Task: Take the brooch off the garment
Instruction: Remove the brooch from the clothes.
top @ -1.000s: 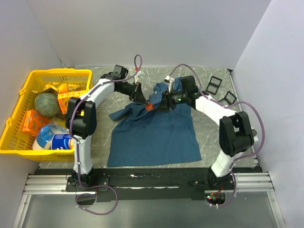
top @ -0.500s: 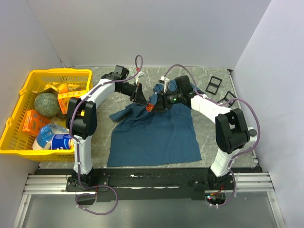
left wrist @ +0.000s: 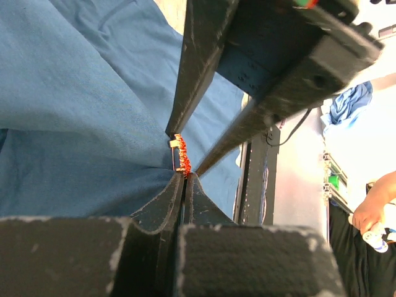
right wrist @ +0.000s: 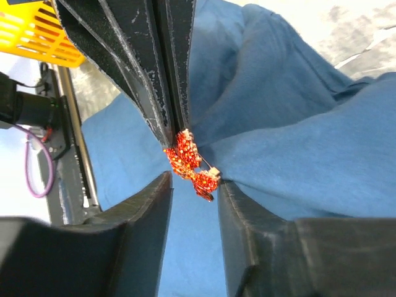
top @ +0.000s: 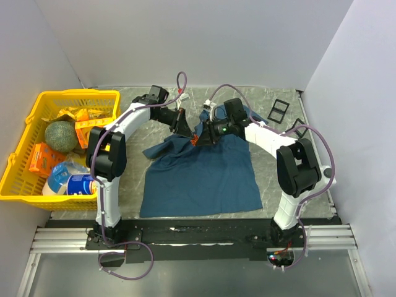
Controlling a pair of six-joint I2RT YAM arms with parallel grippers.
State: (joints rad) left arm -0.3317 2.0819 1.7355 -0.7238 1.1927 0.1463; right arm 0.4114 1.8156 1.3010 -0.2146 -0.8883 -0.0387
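Note:
The dark teal T-shirt lies spread on the table, its upper part bunched and lifted. A red beaded brooch is pinned there. My left gripper is shut, its tips pinching the brooch's edge; the left wrist view shows the brooch right at my closed tips. My right gripper is open, its jaws on either side of the brooch's lower end. In the right wrist view the brooch sits between the tips of that open gripper, with its pin showing against the cloth.
A yellow basket with a melon, packets and a can stands at the left. Two small black frames lie at the back right. Walls close in the back and both sides.
My right gripper has moved left along the shirt's top edge until its open jaws are around the brooch. My left gripper has stayed shut at the brooch.

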